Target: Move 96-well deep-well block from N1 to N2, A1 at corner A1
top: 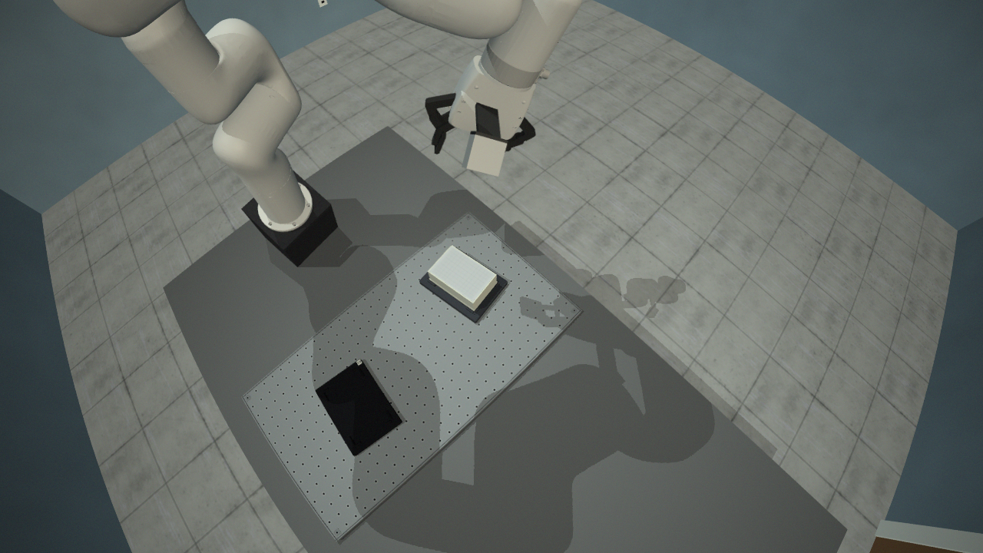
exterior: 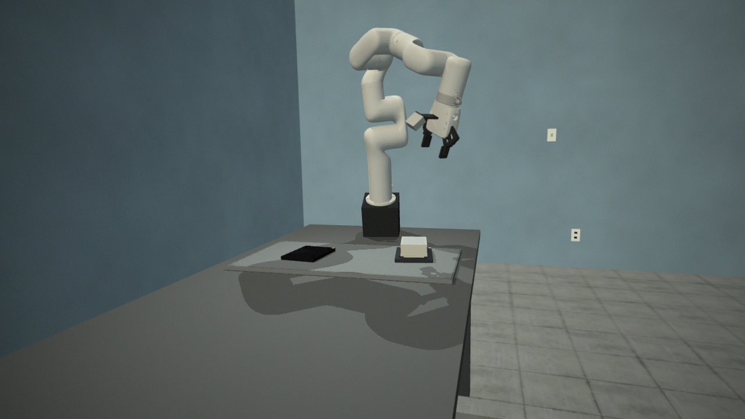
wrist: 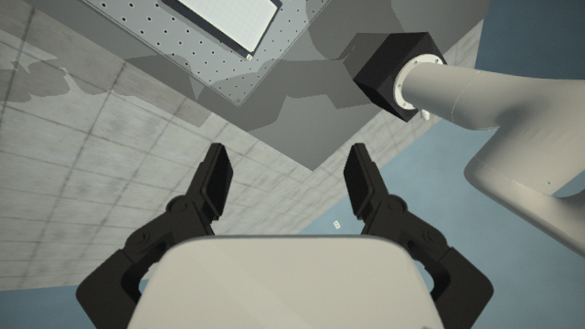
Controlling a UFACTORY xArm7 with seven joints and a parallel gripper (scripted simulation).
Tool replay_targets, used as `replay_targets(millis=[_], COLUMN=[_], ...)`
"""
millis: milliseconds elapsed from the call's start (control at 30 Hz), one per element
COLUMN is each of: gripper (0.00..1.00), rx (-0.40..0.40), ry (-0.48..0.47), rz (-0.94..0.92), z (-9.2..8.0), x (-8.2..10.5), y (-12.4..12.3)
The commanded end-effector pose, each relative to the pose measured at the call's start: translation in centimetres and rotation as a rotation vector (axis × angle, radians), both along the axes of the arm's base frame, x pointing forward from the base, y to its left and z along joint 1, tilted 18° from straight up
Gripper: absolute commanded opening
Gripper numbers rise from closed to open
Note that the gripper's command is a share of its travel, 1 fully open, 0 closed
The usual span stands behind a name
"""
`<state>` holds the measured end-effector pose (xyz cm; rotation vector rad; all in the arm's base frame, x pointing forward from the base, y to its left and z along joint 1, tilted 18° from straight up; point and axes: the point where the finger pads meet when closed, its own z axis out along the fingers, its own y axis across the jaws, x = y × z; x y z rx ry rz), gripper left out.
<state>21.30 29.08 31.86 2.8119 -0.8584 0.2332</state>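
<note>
The white deep-well block (top: pixel 461 276) sits flat on the dark plate nest N1 (top: pixel 481 310), at the end of the perforated plate nearer the arm's base. It also shows in the exterior view (exterior: pixel 414 247) and at the top of the wrist view (wrist: pixel 233 18). The empty black nest N2 (top: pixel 357 407) lies at the plate's other end, also in the exterior view (exterior: pixel 308 253). My gripper (top: pixel 474 140) hangs high above the table, inside its edge on N1's side, far from the block. Its fingers stand wide open with nothing between them (exterior: pixel 436 145).
The grey perforated plate (top: pixel 412 371) carries both nests on a dark table. The arm's black base block (top: pixel 288 226) stands at the table's back, near N1. The table edge drops to a tiled floor (top: pixel 687 206) close beside N1.
</note>
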Motion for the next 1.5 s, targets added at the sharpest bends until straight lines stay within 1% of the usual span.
replay_targets(millis=[0,533,600,667,700,767,833,900,967,1033,1100,1167,1233,1267,1333,1400,1433,1467], gripper=[1.00,1.00,1.00,1.00,1.00,1.00,1.00,1.00,1.00,1.00,1.00,1.00,1.00,1.00,1.00,1.00,1.00,1.00], rx=[0.003,0.003,0.021,0.021,0.021,0.036,0.036,0.036,0.049,0.049,0.049,0.062,0.061,0.061,0.073,0.073,0.073,0.079], ry=[-0.003,-0.003,-0.004,-0.005,-0.005,-0.005,-0.005,-0.005,-0.007,-0.007,-0.007,-0.011,-0.011,-0.011,-0.015,-0.015,-0.015,-0.019], rz=[0.001,0.001,0.064,0.064,0.064,0.128,0.128,0.128,0.191,0.191,0.191,0.254,0.254,0.254,0.318,0.318,0.318,0.351], z=[0.2,0.2,-0.6,-1.4,-1.4,-2.2,-3.0,-3.1,-3.9,-4.8,-4.8,-5.6,-6.4,-6.4,-7.3,-8.0,-8.0,-8.5], x=[0.0,0.0,0.6,1.2,1.3,1.8,2.4,2.5,3.0,3.6,3.6,4.1,4.7,4.7,5.2,5.7,5.7,5.9], y=[0.1,0.1,0.3,0.5,0.5,0.7,0.8,0.8,0.9,1.0,1.0,1.1,1.1,1.1,1.1,1.1,1.1,1.1])
